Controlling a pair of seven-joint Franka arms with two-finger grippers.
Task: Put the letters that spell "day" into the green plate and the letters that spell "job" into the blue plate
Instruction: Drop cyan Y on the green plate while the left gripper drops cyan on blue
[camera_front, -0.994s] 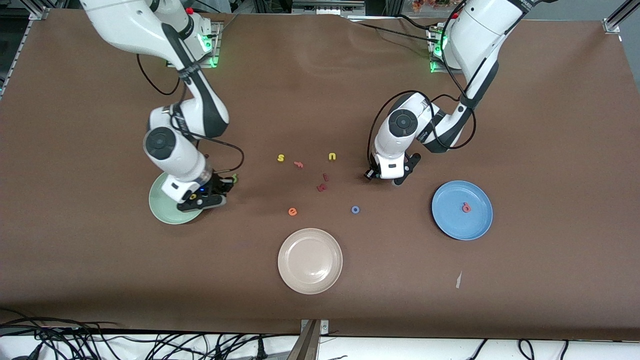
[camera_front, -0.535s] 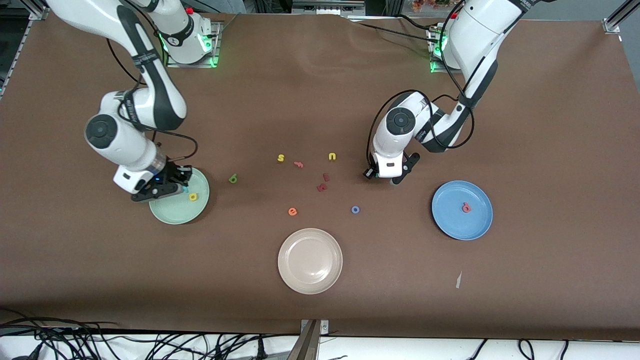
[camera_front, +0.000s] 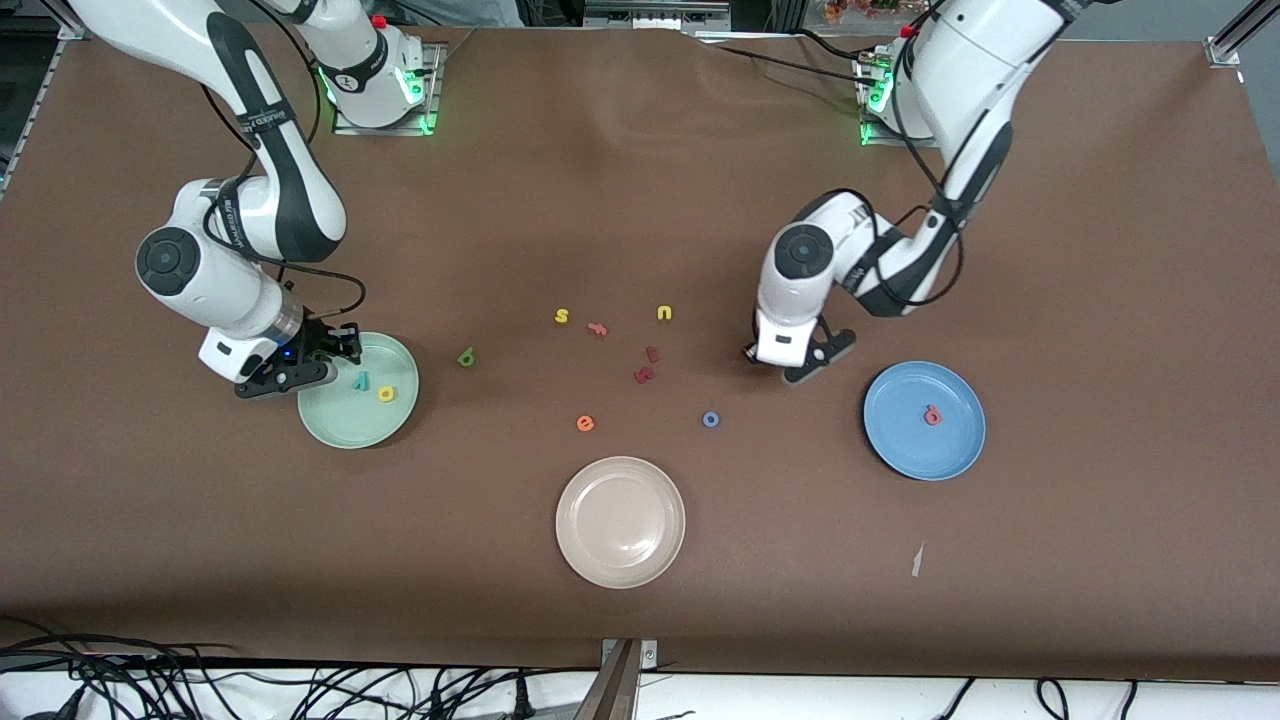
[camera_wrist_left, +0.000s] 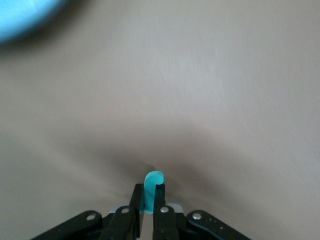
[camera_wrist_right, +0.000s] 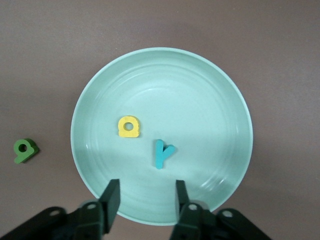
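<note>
While the left gripper (camera_wrist_left: 148, 200) pinches the teal j (camera_wrist_left: 153, 181), the right gripper (camera_wrist_right: 145, 200), fingers apart & empty, hangs over the green plate (camera_wrist_right: 210, 95).

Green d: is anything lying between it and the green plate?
Nothing visible: only bare table separates the green d from the green plate. The right gripper, open, is over the plate's edge; the left gripper holds a teal letter beside the blue plate.

High front view, two wrist close-ups
</note>
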